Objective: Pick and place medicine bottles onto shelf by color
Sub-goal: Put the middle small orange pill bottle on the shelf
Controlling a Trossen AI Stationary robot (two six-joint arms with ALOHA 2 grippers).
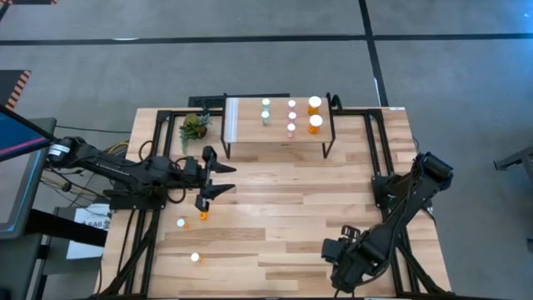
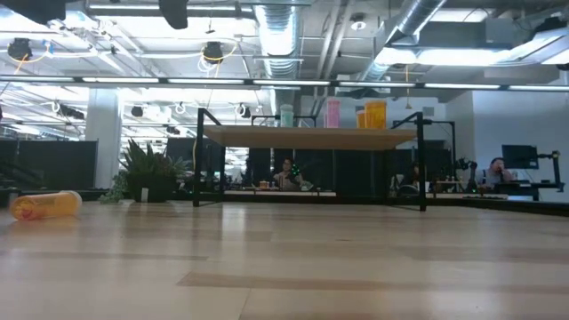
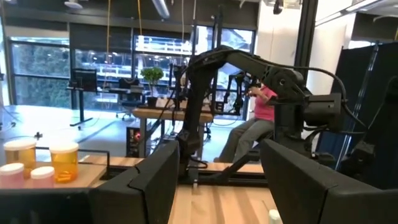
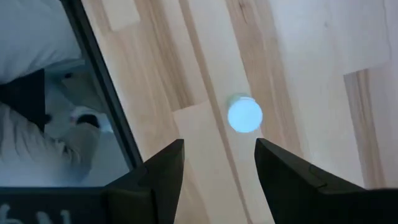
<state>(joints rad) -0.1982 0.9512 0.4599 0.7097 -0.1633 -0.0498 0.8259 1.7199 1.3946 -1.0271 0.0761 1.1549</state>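
Standing at the far edge of the desk, the shelf carries the sorted medicine bottles along its right half: teal ones toward the middle, pink ones beside them, and two larger orange ones by the right end (its pale left strip is bare). A small potted plant sits just left of the shelf, near the desk's far left corner.

Three bottles remain on the desk's left side. One orange bottle lies just below the left pincer, another white-capped one is a little nearer and to the left, and a third, teal one stands upright close to the near left edge.

The left pincer hangs over the left-centre of the desk with its fingers spread wide and nothing between them. The right pincer points down over an upright bottle toward the near edge, fingers parted and empty.

Between the shelf's legs and the near edge, the whole middle of the desk is bare wood except for the bottle under the right pincer, with open room for either arm.
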